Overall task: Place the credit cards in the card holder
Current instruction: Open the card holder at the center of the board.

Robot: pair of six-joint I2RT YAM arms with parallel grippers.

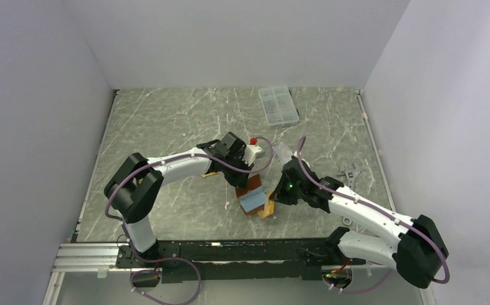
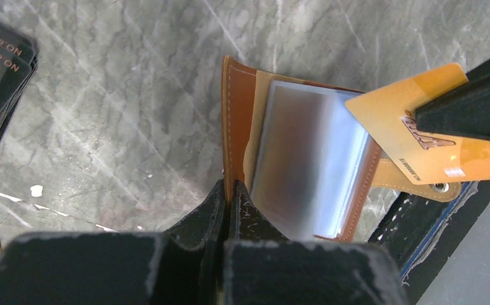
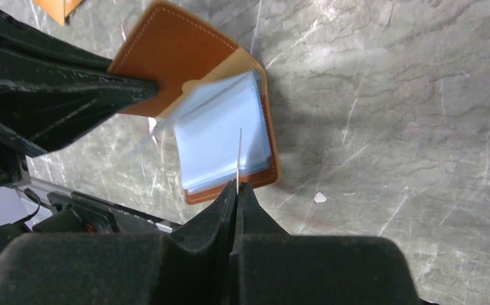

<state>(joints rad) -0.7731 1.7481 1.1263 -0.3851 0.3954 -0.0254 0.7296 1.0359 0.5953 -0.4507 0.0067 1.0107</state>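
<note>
Sliding the orange card (image 2: 391,135), pinched in the right gripper (image 3: 237,189), edge-first into the card holder (image 2: 237,108), pinched by the left gripper (image 2: 229,190), is advised.

Card (image 2: 388,122) right of card holder (image 2: 306,165) (perhaps touching)

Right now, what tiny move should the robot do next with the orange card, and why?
Probably nudge the right claw toward the card holder so the orange card slips into a blue pocket. The left claw pinches the holder open, and the card's corner hangs just over the pockets.
</note>
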